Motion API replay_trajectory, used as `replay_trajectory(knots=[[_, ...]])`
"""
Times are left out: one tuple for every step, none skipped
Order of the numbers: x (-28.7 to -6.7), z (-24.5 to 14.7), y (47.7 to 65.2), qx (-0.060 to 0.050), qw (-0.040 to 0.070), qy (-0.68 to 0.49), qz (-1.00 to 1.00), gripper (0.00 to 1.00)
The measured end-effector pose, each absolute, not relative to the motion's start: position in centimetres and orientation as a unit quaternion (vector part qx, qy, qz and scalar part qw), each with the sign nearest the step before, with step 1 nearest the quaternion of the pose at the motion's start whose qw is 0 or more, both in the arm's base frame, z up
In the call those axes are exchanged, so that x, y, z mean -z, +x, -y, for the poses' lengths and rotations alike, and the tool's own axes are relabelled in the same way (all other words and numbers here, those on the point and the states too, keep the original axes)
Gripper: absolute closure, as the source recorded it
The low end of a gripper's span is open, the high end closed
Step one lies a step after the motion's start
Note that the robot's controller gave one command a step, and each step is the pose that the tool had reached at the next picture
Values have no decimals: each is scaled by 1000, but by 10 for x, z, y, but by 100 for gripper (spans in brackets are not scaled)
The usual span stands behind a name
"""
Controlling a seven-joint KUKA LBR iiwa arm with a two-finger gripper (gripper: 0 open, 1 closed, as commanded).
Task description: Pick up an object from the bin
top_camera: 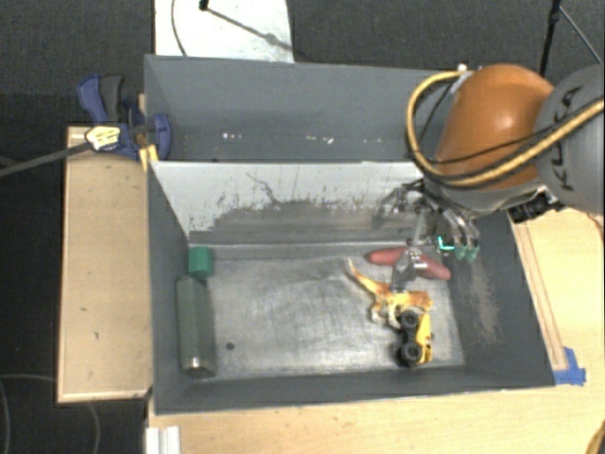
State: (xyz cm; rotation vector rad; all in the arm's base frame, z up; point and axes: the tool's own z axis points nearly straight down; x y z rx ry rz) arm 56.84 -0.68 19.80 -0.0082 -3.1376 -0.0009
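Note:
My gripper (405, 274) hangs low in the right half of the bin, under the arm's orange cover. Its tip is right over a flat red, elongated thing (432, 270) lying near the back wall, part of which it hides. Just in front of the tip lies a small orange toy figure (372, 287). A yellow toy car (417, 335) with black wheels touches that figure and points toward the bin's front wall. Nothing can be seen held in the gripper.
A dark green bottle (195, 316) with a lighter green cap lies along the bin's left wall, cap toward the back. Bare grey floor stretches between it and the toys. The sloped back wall rises close behind the gripper.

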Motion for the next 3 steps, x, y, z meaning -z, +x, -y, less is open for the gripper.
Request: replay_trajectory(knots=[[-202,7,570,0,-2,-3,1000,0],[-183,26,556,0,-3,30,1000,0],[-78,36,502,3,-14,-12,1000,100]])
